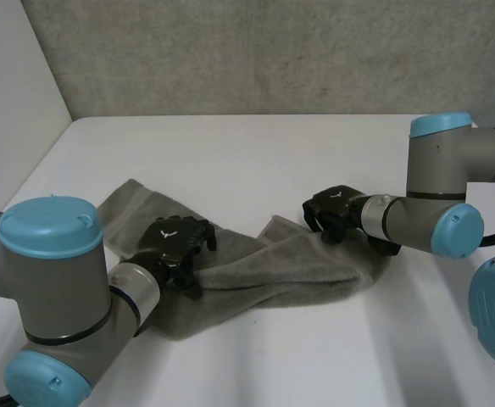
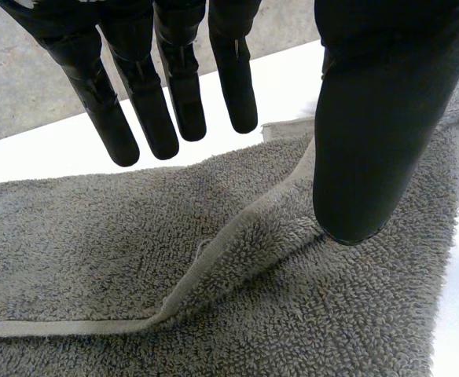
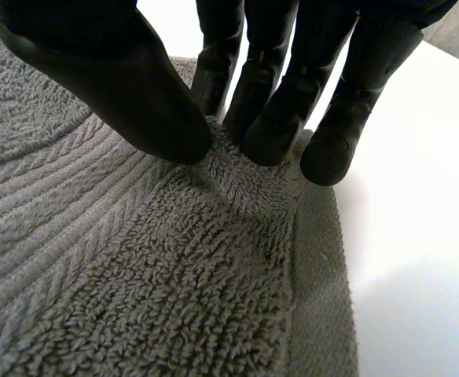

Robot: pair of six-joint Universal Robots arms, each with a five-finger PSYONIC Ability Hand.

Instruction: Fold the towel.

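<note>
Left robot hand (image 1: 175, 246) comes in from its low, bent arm and hovers palm-down over the left part of the grey towel (image 1: 273, 275). Its fingers are straight and released, with the thumb tip at a raised hem. Right robot hand (image 1: 336, 212) pinches a tuft near the towel's right edge between thumb and fingers. The towel lies crumpled across the white desk (image 1: 256, 153).

The left arm (image 1: 61, 280) reaches in from the near side, its left hand (image 1: 173, 244) palm down with fingers (image 2: 174, 94) straight and slightly spread, thumb (image 2: 371, 141) extended with its tip touching the towel (image 1: 264, 271). The right arm (image 1: 438, 191) comes in from the side, wrist level; the right hand (image 1: 336, 212) points inward, its thumb (image 3: 127, 86) and fingertips (image 3: 269, 133) closed together, pinching a ridge of the towel's end
</note>
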